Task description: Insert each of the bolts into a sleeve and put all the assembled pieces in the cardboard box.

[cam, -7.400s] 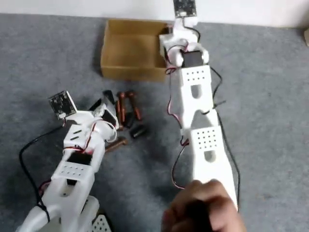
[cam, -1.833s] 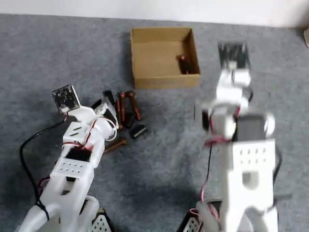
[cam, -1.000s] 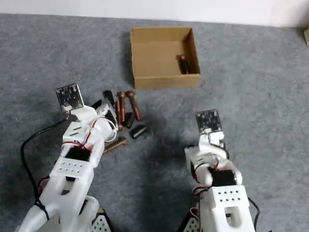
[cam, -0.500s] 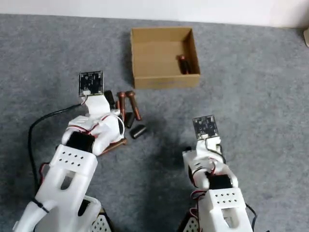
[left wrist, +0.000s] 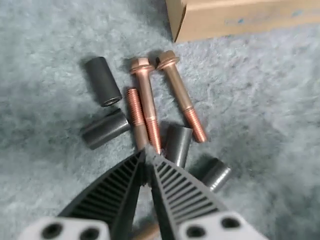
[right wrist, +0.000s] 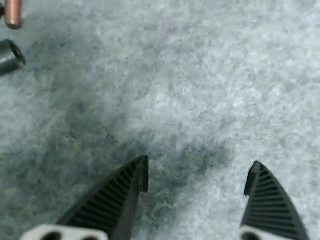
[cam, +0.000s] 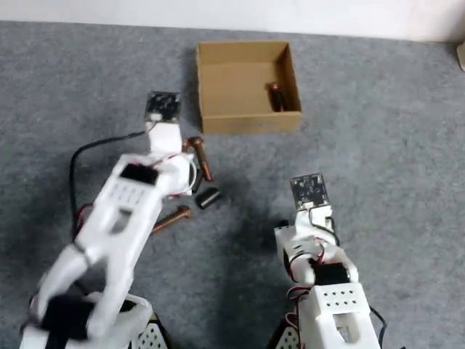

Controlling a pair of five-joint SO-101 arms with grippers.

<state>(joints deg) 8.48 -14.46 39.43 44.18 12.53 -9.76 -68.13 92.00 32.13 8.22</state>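
Three copper bolts [left wrist: 146, 105] lie side by side on the grey carpet, with several dark sleeves [left wrist: 102, 81] scattered around them. My left gripper [left wrist: 149, 154] is shut and holds nothing, its tips just above the near ends of the middle bolts. The cardboard box [cam: 243, 83] stands beyond them with one assembled piece [cam: 276, 96] in its right corner. Another bolt [cam: 171, 217] lies beside the left arm. My right gripper [right wrist: 199, 170] hangs open over bare carpet, with a bolt tip [right wrist: 12, 12] and a sleeve [right wrist: 10, 55] far off to its side.
The box's corner [left wrist: 240, 17] rises just past the bolt heads. One sleeve [cam: 208, 197] lies apart between the two arms. The right arm [cam: 320, 269] is folded back near the table's front edge, with open carpet to its right.
The left arm has stretched forward over the bolts toward the box. The right arm, pulled back from the box earlier, has kept still for the last half second.
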